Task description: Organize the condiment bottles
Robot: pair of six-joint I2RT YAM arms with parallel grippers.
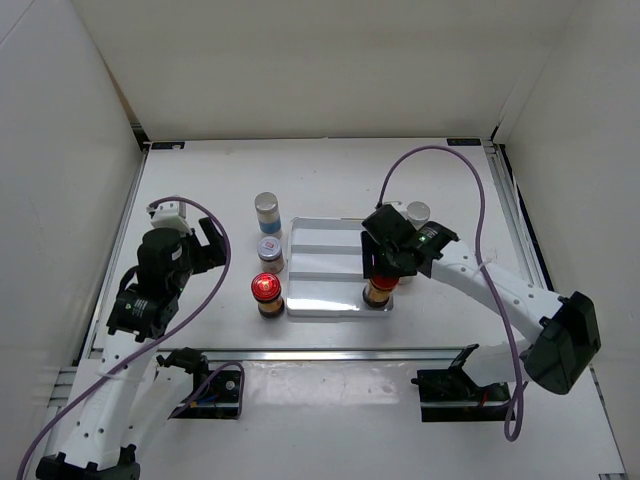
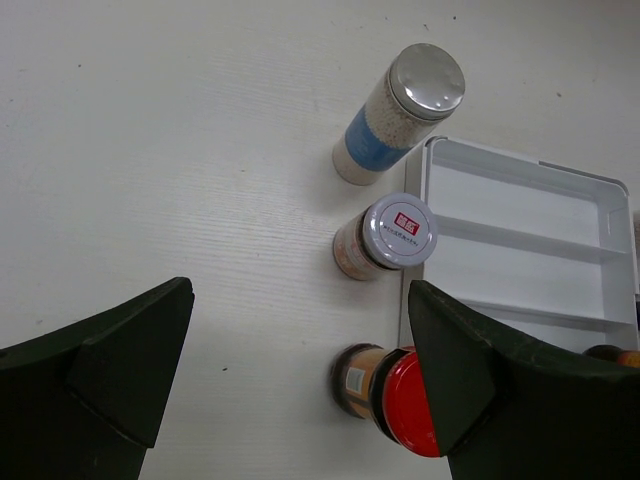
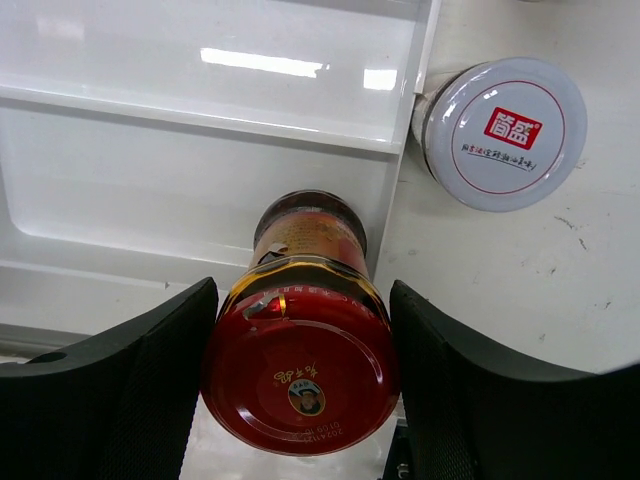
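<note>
My right gripper [image 1: 385,268] [image 3: 300,330] is shut on a red-capped amber jar [image 1: 380,293] [image 3: 300,370] standing in the front right corner of the white stepped tray [image 1: 325,265] [image 3: 200,180]. A short jar with a labelled silver lid [image 3: 505,130] stands just right of the tray. A silver-capped jar [image 1: 418,212] stands behind my right arm. Left of the tray stand a tall blue-white jar [image 1: 266,210] [image 2: 400,110], a short labelled-lid jar [image 1: 271,250] [image 2: 385,235] and a second red-capped jar [image 1: 266,292] [image 2: 395,395]. My left gripper [image 1: 215,250] [image 2: 300,300] is open and empty, left of that row.
White walls enclose the table on three sides. The tray [image 2: 520,240] has three stepped shelves with raised walls. A metal rail [image 1: 330,352] runs along the front edge, with the arm bases in front of it.
</note>
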